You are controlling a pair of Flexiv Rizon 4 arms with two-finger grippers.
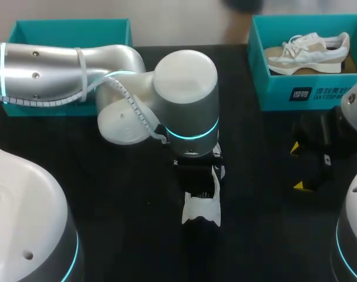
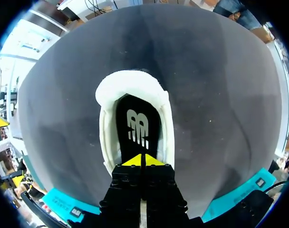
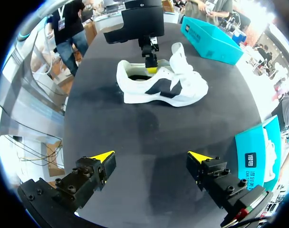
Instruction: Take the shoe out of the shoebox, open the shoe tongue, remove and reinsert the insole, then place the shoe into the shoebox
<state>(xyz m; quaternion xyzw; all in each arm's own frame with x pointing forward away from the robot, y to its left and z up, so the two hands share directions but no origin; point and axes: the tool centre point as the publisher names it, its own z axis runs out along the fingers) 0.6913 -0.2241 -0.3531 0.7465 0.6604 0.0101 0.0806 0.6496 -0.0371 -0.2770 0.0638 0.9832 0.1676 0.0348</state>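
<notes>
L gripper (image 2: 143,160) is sitting in white sneaker (image 2: 104,137), tips pinched together over black insole (image 2: 135,111); R gripper (image 3: 150,155) is hovering wide open, empty.

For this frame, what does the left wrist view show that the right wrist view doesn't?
Only the left wrist view: the black insole inside the shoe, with the left gripper shut over it. Only the right wrist view: the shoe's black side panel, its raised tongue and the open right gripper. Both: the white shoe on the black table, the left gripper at its opening.
</notes>
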